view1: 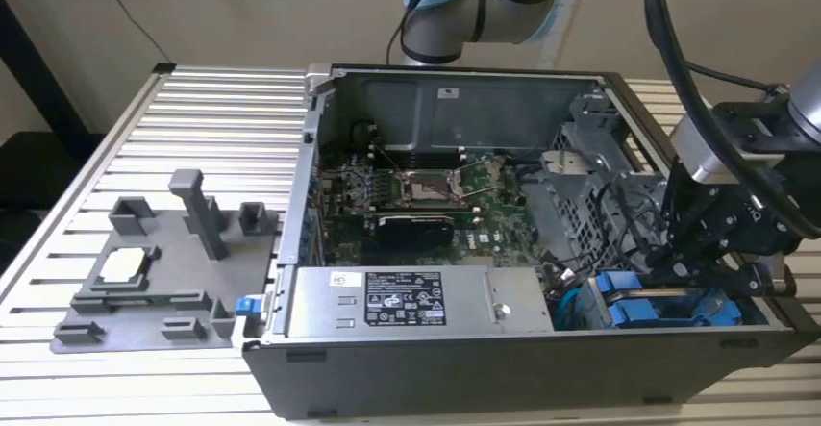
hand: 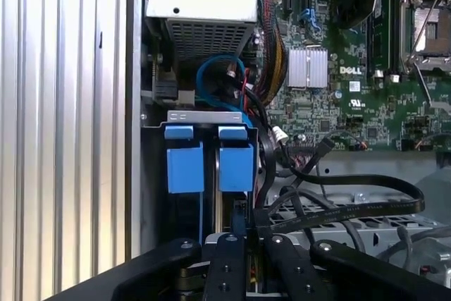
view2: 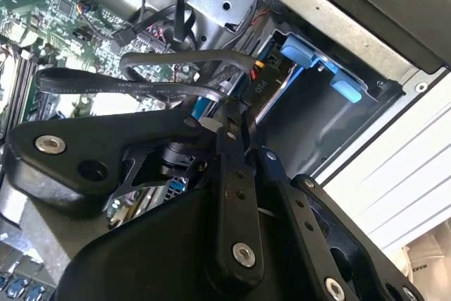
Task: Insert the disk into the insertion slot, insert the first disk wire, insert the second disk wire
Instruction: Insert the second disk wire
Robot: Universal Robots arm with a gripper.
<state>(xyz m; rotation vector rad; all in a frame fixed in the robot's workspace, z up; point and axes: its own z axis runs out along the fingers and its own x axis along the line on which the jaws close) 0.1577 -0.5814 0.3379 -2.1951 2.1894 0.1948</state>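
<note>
My gripper (view1: 667, 267) hangs inside the open computer case (view1: 308, 253), over the drive bay at the exterior view's right. Two blue carrier frames (hand: 185, 163) (hand: 236, 163) sit side by side in the bay slots. No pale label shows, so I cannot tell which one holds the disk. In both wrist views the fingers (view2: 227, 146) stand pressed together. The gripper (view2: 232, 114) is shut on a black wire plug (view2: 258, 88) on a flat black cable, just behind a blue carrier (view2: 310, 58). In the first wrist view the gripper (hand: 238, 227) lines up with the right-hand carrier.
Flat black cables (hand: 352, 202) loop beside the fingers, over the metal drive cage. The power supply (view1: 417, 301) lies beside the bay and the motherboard (view1: 410, 190) behind it. A grey fixture plate (view1: 154, 272) rests on the slatted table at the exterior view's left.
</note>
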